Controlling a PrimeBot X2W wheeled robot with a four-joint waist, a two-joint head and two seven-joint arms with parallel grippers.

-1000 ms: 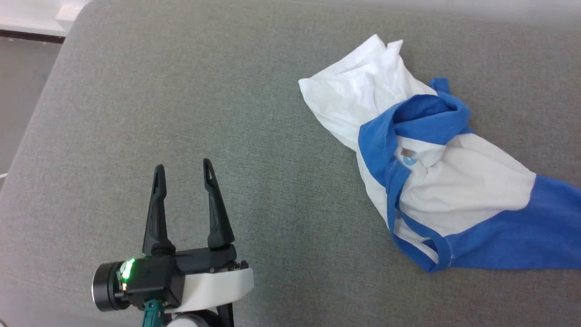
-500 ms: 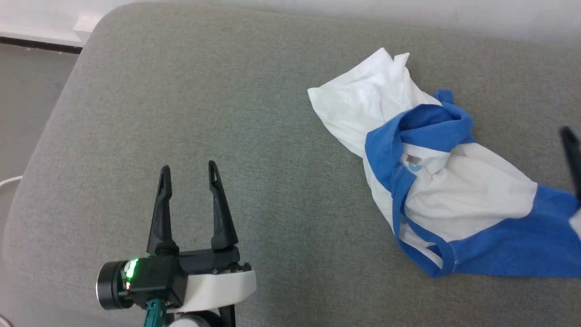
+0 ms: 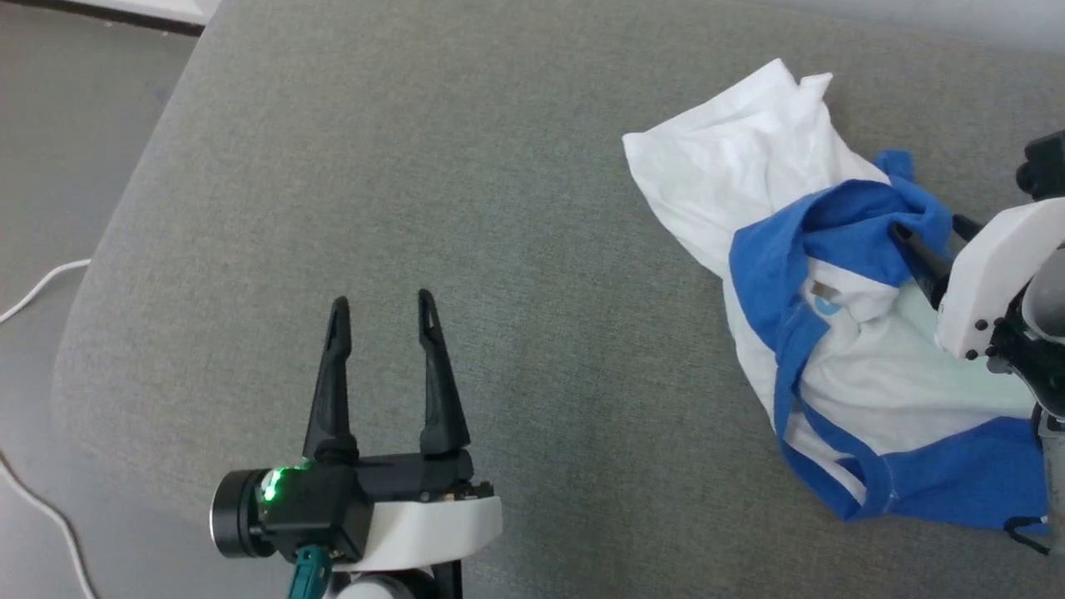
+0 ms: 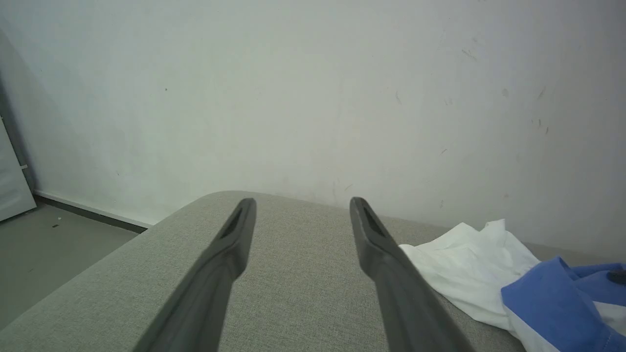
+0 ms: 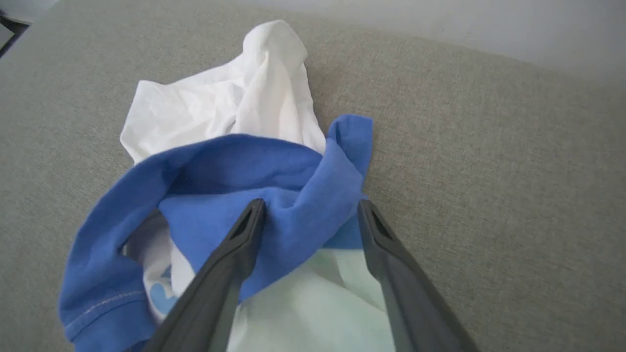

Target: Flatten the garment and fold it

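Note:
The garment (image 3: 840, 366), white with blue sleeves and neckband, lies crumpled on the right of the grey cushion; its white part also shows in the left wrist view (image 4: 464, 264). My right gripper (image 3: 932, 235) is open above the bunched blue fold near the collar. In the right wrist view the garment (image 5: 230, 166) has that blue fold sitting between the two spread fingers of the right gripper (image 5: 311, 208), not clamped. My left gripper (image 3: 383, 301) hovers open over bare cushion at the lower left, well away from the cloth, and the left gripper (image 4: 301, 203) has nothing between its fingers.
The grey upholstered cushion (image 3: 499, 208) has a rounded edge on the left, with floor beyond it and a white cable (image 3: 37, 291) lying there. A pale wall (image 4: 313, 98) rises behind the cushion's far edge.
The head camera has shifted. My right gripper has come in from the right edge and now stands open over the garment's blue fold. The left gripper has kept its pose.

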